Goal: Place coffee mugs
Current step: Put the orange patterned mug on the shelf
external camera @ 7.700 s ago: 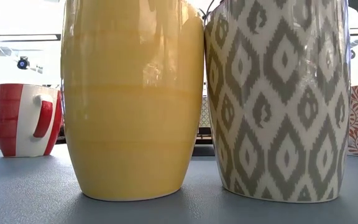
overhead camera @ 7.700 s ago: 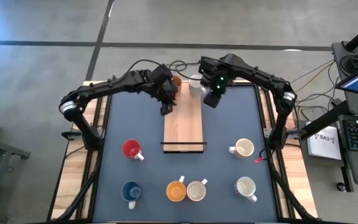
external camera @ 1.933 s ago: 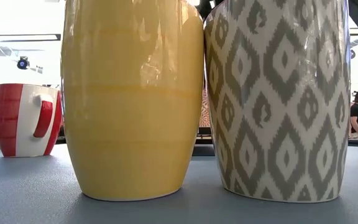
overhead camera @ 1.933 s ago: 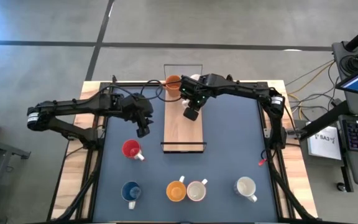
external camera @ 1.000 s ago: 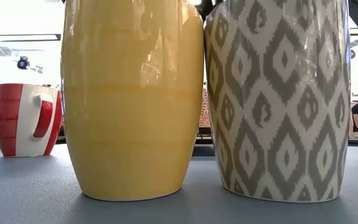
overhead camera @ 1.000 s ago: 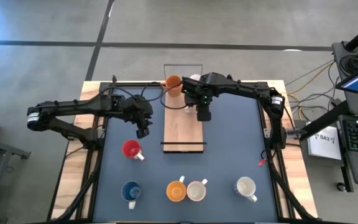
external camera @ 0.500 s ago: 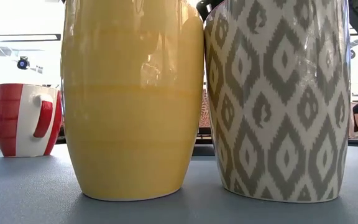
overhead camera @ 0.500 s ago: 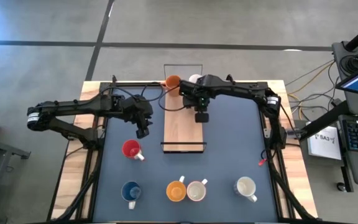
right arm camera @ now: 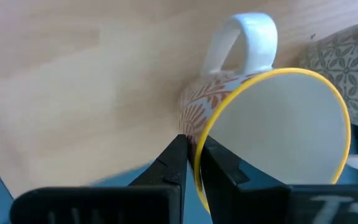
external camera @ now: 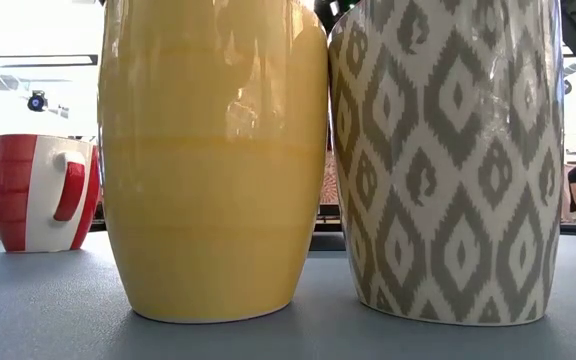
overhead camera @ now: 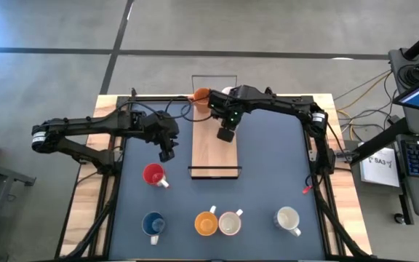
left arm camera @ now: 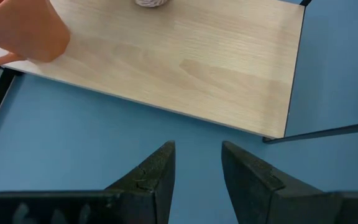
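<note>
**Right gripper re-clamps the mug rim on the board**

Our right gripper, open a second ago, now pinches the rim of the cream patterned mug at the wooden board's far end, beside the orange mug. Our left gripper waits open over the bench. Five mugs remain unplaced.

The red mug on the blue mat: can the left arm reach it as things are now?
Probably yes. The left claw hangs open just above the red mug, with only bare blue mat between them, and the right claw is busy over the wooden board.
</note>
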